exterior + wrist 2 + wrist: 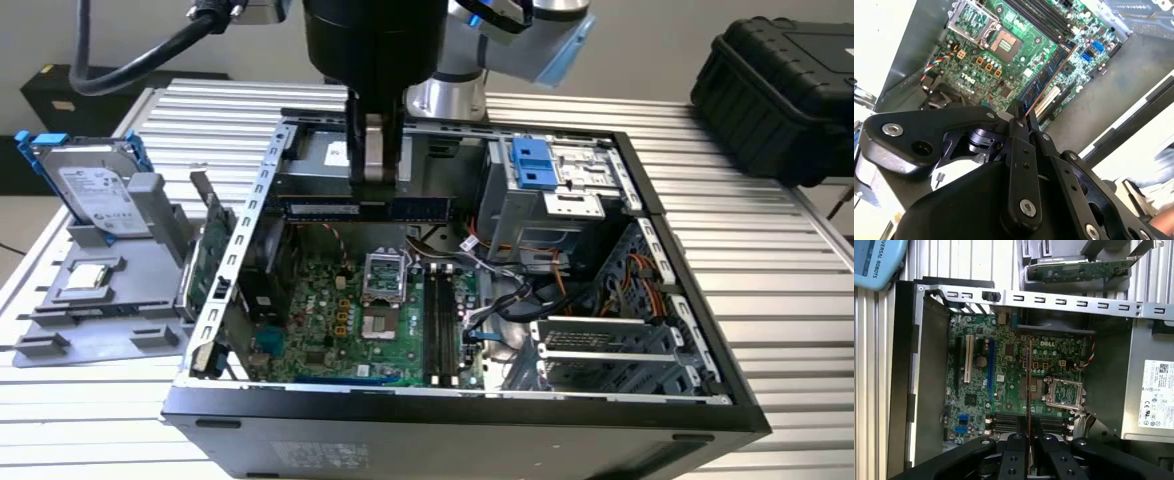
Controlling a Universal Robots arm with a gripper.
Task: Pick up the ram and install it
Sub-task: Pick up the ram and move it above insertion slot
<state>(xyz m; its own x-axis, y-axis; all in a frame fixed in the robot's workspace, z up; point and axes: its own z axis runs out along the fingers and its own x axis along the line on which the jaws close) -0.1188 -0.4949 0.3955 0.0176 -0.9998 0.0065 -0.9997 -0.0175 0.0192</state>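
Observation:
My gripper hangs over the open computer case, shut on the ram, a long dark stick held level above the green motherboard. In the second wrist view the ram juts out from between the closed fingers toward the board. In the first wrist view the ram appears edge-on as a thin line running out of the gripper. The dark memory slots lie on the board beside the CPU socket, below the ram and apart from it.
On the exterior view's left, a grey tray holds a silver hard drive in a blue frame, with a green expansion card by the case wall. The case also holds a drive cage and cables. A black box stands far right.

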